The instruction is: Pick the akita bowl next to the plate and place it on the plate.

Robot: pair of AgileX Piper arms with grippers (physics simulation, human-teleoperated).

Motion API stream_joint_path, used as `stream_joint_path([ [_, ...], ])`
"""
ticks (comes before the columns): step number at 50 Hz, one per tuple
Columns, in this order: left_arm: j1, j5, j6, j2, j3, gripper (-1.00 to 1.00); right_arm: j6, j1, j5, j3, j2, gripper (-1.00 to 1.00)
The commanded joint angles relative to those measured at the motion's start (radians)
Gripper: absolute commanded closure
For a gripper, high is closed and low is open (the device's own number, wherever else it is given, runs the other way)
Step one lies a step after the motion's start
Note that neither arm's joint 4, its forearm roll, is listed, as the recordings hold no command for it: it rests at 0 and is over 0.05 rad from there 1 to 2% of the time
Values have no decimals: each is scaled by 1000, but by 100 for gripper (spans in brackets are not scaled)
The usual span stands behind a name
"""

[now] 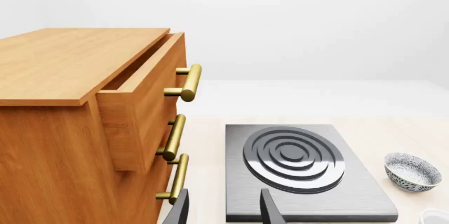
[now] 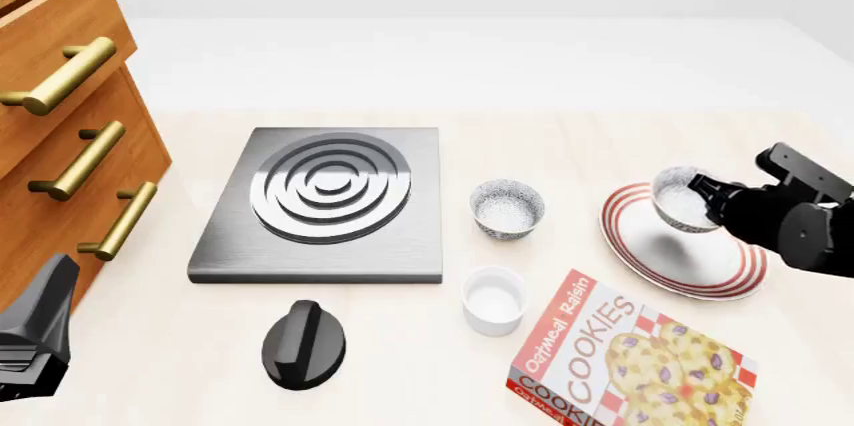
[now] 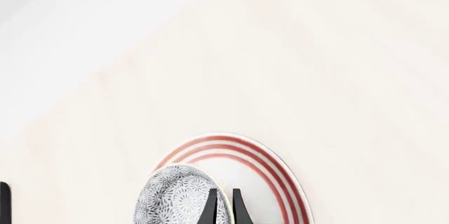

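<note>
My right gripper (image 2: 707,196) is shut on the rim of the akita bowl (image 2: 681,199), holding it tilted over the far left part of the plate (image 2: 694,261). The right wrist view shows the speckled akita bowl (image 3: 175,195) pinched between the fingers (image 3: 210,209) of the right gripper (image 3: 224,209), with the red-ringed plate (image 3: 270,166) beneath. Whether the bowl touches the plate is unclear. My left gripper (image 2: 34,336) sits at the near left, open and empty; it appears as the left gripper (image 1: 224,212) in its wrist view.
A look-alike speckled bowl (image 2: 507,208) stands between the grey stove plate (image 2: 320,201) and the plate. A white ramekin (image 2: 493,298), a cookie box (image 2: 621,356) and a black knob (image 2: 304,344) lie nearer. A wooden drawer cabinet (image 2: 67,126) stands at the left.
</note>
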Motion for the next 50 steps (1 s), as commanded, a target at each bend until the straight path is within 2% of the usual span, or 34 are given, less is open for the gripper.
stream_joint_path([
  [1, 0, 0, 0, 0, 0, -100, -4, 10, -29, 2, 31, 100],
  [50, 0, 0, 0, 0, 0, -100, -20, 1, -38, -12, 79, 100],
])
